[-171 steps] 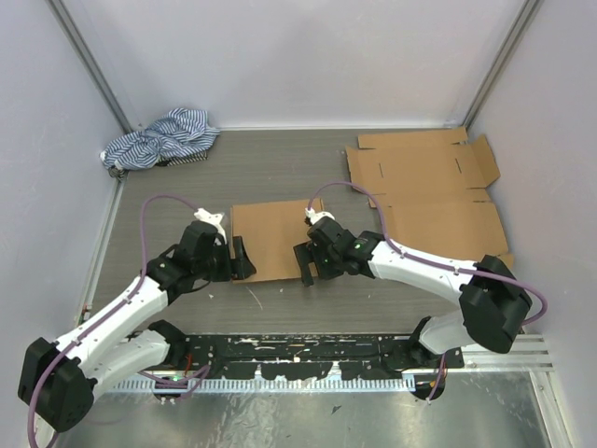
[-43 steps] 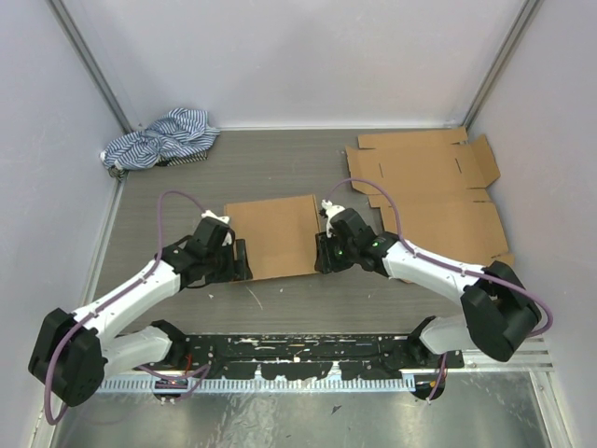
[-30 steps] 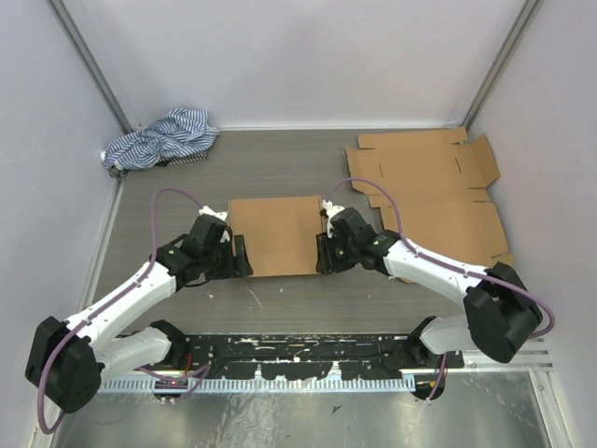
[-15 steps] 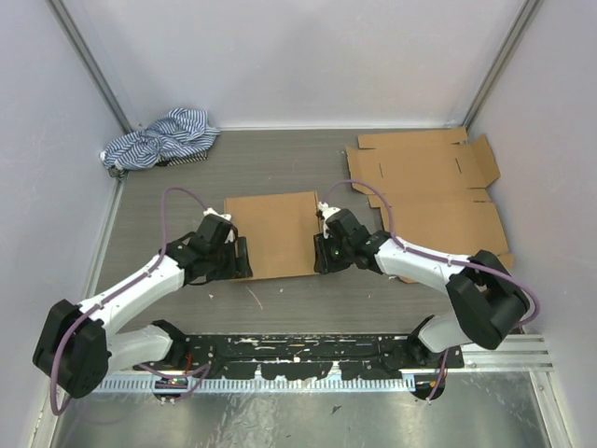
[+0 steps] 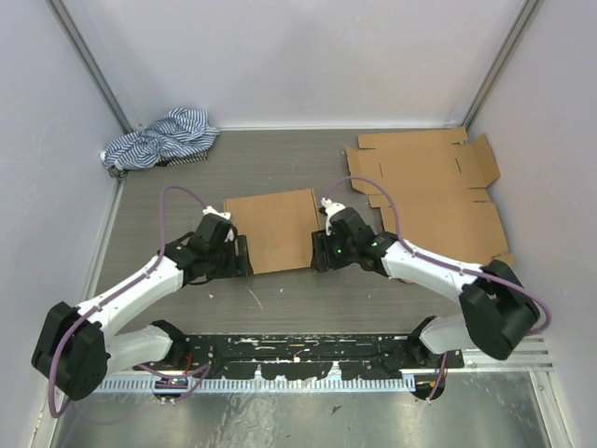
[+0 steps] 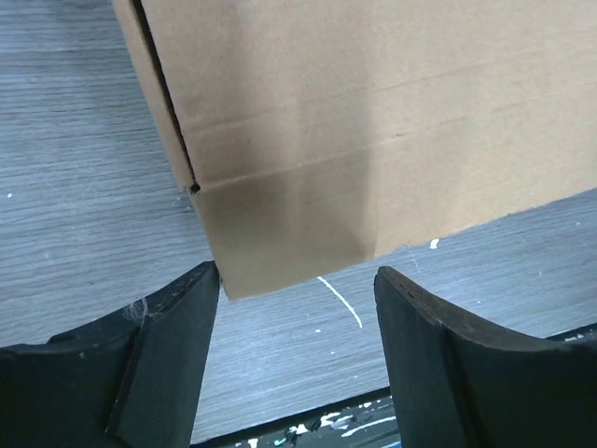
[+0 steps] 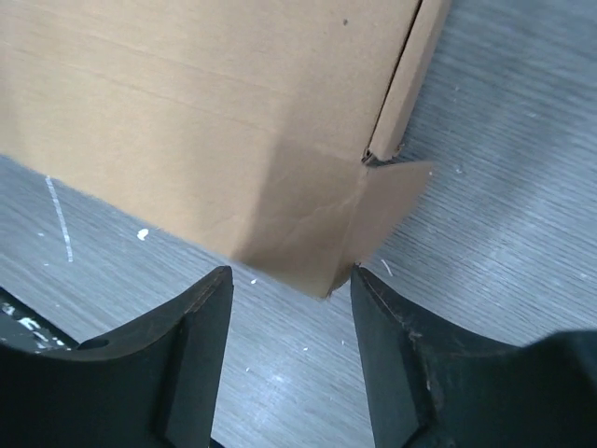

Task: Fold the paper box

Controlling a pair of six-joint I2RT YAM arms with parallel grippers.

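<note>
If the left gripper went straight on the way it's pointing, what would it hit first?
Probably the near corner of the flat brown cardboard box, just ahead between the left gripper's open fingers, though height is hard to judge.

One paper box [image 5: 273, 231], one striped cloth [image 5: 160, 138], a left claw [image 5: 244, 255], a right claw [image 5: 320, 252], and at least two cardboard blanks [image 5: 424, 173].

The paper box [image 5: 272, 231] is plain brown; the flattened cartons [image 5: 429, 191] match. The crumpled cloth [image 5: 160, 137] is blue-and-white striped. The table [image 5: 280, 168] is grey wood grain, flecked white. The left arm [image 5: 131, 294] and right arm [image 5: 424, 264] are white with black joints.
</note>
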